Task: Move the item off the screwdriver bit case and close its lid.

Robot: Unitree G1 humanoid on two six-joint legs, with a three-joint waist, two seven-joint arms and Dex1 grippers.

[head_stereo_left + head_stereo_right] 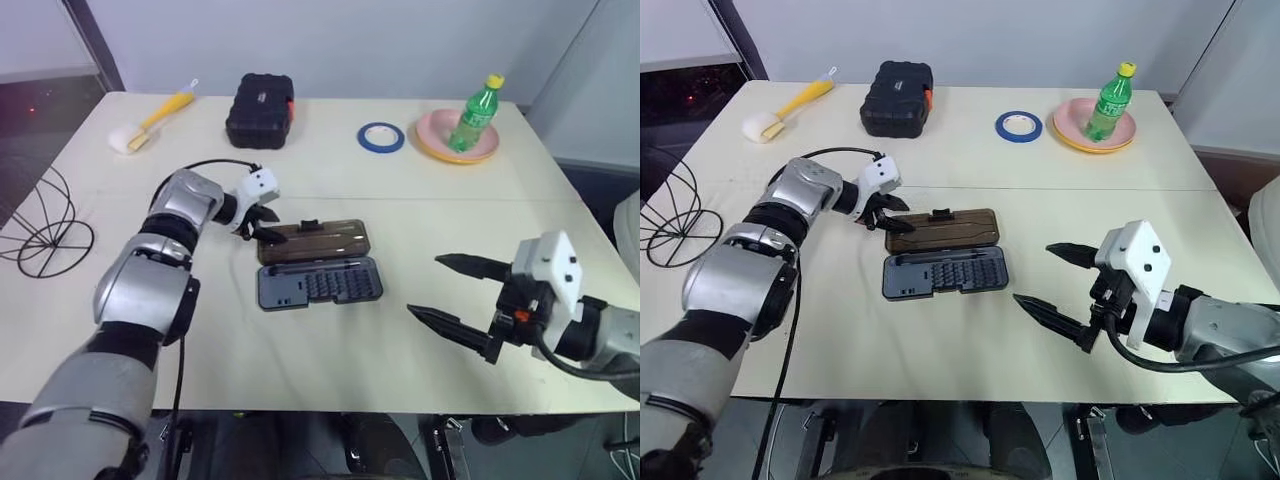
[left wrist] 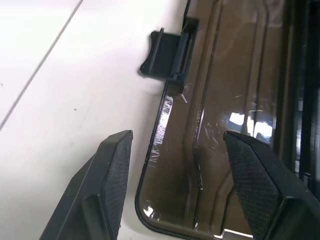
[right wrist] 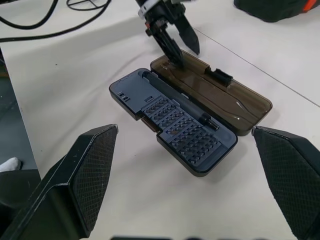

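At the far left edge of the bench (image 1: 420, 380) I see the wire globe (image 1: 42, 228), clear of the case and well apart from it. Further back on that side lies a yellow-handled brush (image 1: 152, 118) with a white head.

My left pincer (image 1: 892, 215) is down at the left end of the smoky-brown lid (image 1: 945, 230). Its fingers (image 2: 102, 187) are parted and straddle the lid's corner, one tip outside the edge over the bench and the other over the lid; I cannot tell whether either tip touches, and nothing is gripped.

The screwdriver bit case (image 1: 318, 265) lies open and flat in the middle of the bench: the lid is the far half, with its black latch tab (image 2: 165, 52) on the far edge, and the grey-blue tray (image 3: 172, 122) with its rows of bits is the near half. Behind it, near the back of the bench, stands a chunky black box (image 1: 260, 108) with an orange side, then a roll of blue tape (image 1: 381, 136), then a green bottle (image 1: 474, 113) upright on a pink plate (image 1: 435, 140).

My right pincer (image 1: 452, 298) hangs to the right of the case, fingers spread wide and empty, pointing toward the tray.
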